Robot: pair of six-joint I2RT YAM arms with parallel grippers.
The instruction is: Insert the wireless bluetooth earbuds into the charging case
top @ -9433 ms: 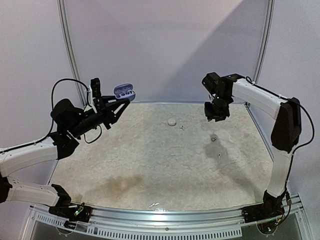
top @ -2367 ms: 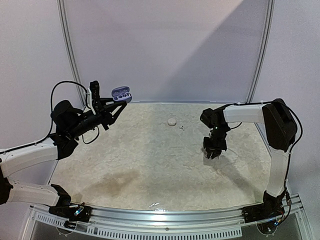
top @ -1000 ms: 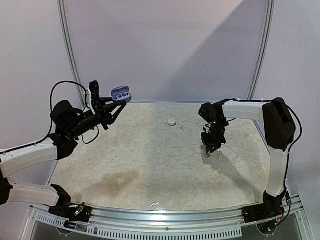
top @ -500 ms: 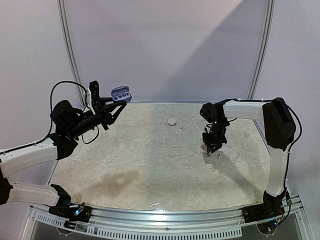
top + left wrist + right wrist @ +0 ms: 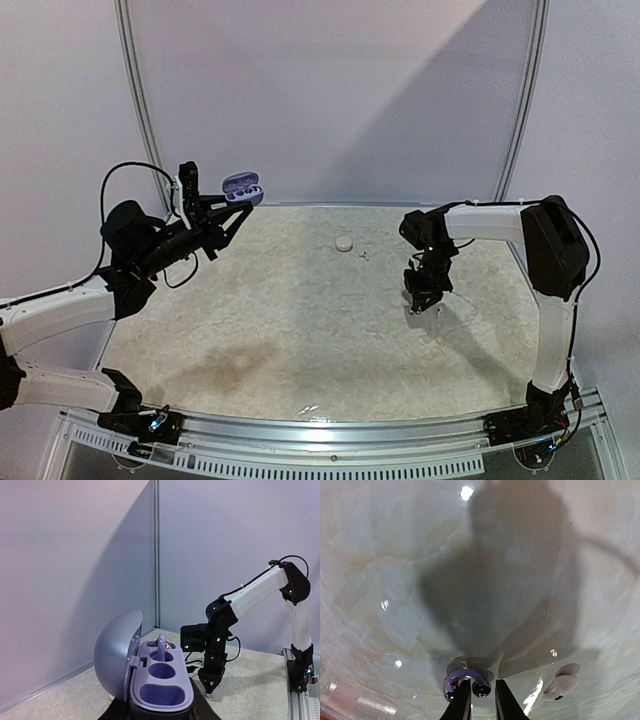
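- Your right pincer [image 5: 480,686], still part open, surrounds only one end of the purple-looped earbud [image 5: 464,674] down at the tabletop [image 5: 395,580]. A hold there may let it twist or drop on the lift.
- A pale piece [image 5: 561,686] lies just beside it. A sideways drag would knock it away.
- Your left pincer [image 5: 238,203] clamps the open case [image 5: 162,690] aloft, well apart. A skewed earbud would miss its socket.
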